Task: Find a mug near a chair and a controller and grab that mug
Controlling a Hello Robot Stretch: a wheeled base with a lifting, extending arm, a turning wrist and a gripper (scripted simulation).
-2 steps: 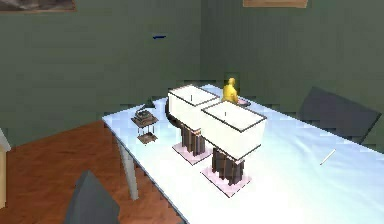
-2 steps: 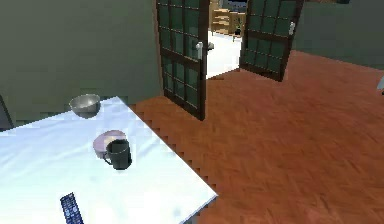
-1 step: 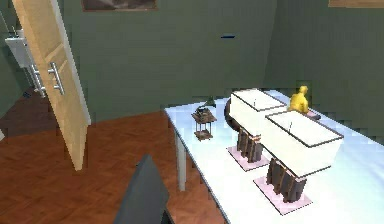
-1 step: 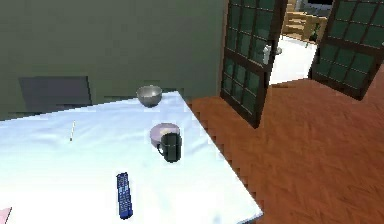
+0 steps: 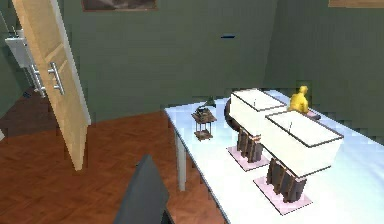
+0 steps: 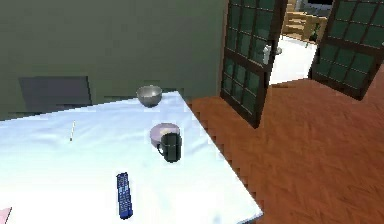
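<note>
A dark mug [image 6: 170, 146] stands upright on the white table [image 6: 60, 170], close to the table's right edge in the arm side view. In front of it and to its left lies a long dark blue controller [image 6: 124, 195] with rows of buttons. A grey chair [image 6: 55, 93] stands behind the table's far side, against the green wall. In the forward view, a dark chair back [image 5: 146, 196] rises at the bottom edge beside the same kind of white table [image 5: 200, 150].
A grey bowl [image 6: 149, 95] and a thin pen [image 6: 72, 131] lie farther back on the table. Dark glazed double doors [image 6: 245, 60] stand ajar beyond bare wooden floor [image 6: 310, 150]. The forward view has two white-shaded lamps [image 5: 300, 145], a small lantern [image 5: 204, 124], a yellow figure [image 5: 299, 98] and a wooden door [image 5: 55, 75].
</note>
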